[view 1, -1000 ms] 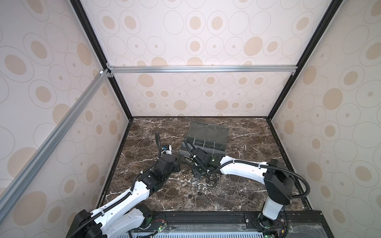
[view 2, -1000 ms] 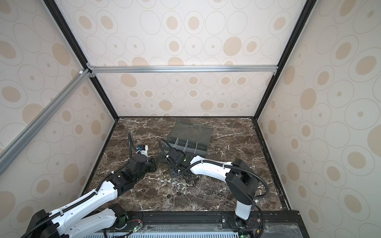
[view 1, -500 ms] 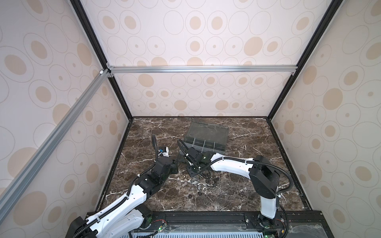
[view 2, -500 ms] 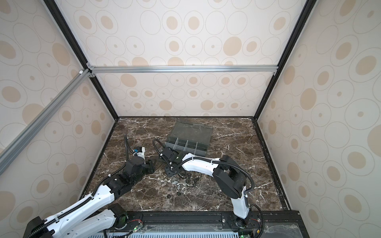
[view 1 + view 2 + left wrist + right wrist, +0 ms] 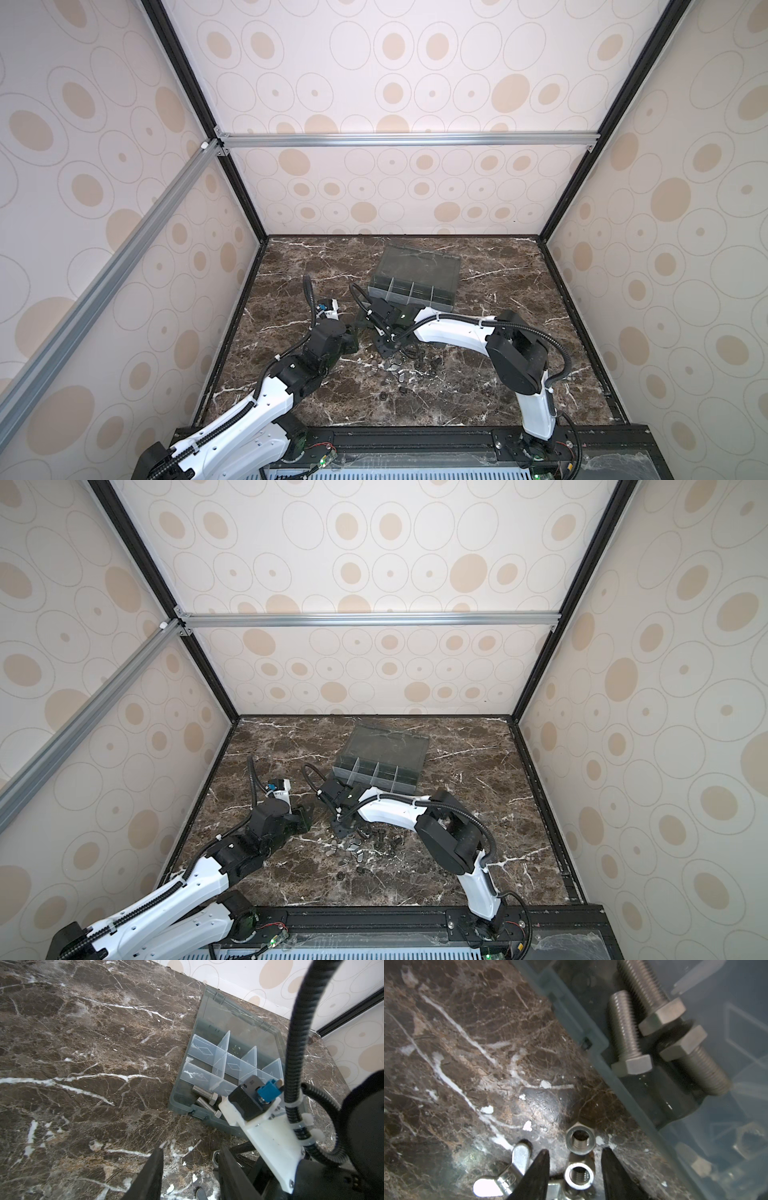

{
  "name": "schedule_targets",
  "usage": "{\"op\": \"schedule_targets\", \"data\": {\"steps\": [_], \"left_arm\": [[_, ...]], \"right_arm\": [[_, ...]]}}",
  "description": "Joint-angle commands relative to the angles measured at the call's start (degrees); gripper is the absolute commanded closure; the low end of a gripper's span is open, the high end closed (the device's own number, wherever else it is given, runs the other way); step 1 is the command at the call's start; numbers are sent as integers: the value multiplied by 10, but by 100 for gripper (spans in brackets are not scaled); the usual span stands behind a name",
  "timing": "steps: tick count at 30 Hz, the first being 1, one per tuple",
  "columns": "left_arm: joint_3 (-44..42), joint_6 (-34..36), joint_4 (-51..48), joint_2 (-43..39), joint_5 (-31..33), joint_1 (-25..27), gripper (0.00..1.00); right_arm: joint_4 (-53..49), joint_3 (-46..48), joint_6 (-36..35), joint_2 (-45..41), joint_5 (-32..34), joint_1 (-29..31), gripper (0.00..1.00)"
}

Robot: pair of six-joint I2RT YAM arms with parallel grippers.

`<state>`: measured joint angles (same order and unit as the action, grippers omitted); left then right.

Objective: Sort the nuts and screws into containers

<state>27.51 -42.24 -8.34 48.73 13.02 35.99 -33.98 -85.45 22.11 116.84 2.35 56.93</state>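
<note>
Your right arm (image 5: 457, 330) has swung inward. Both top views: loose nuts (image 5: 398, 370) (image 5: 353, 845) lie near the containers (image 5: 411, 289) (image 5: 376, 771). Left wrist: left gripper (image 5: 191, 1149) parted, empty. Right wrist: right gripper (image 5: 574, 1152) parted astride a nut, not clamped; three screws (image 5: 629, 1032) already sit in a cell. Most sorting looks undone.
</note>
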Motion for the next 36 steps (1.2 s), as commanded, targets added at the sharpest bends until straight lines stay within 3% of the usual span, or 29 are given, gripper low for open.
{"op": "schedule_targets", "data": {"steps": [1, 17, 30, 36], "left_arm": [[-10, -17, 7, -8, 1, -5, 56], [-21, -21, 13, -15, -4, -5, 56], [-24, -26, 10, -21, -4, -6, 56], [-22, -26, 13, -21, -1, -5, 56]], "right_arm": [[-32, -19, -26, 14, 13, 2, 55], [-64, -70, -39, 69, 29, 2, 61], [-43, -62, -28, 71, 25, 1, 73], [-29, -32, -12, 35, 17, 1, 74]]}}
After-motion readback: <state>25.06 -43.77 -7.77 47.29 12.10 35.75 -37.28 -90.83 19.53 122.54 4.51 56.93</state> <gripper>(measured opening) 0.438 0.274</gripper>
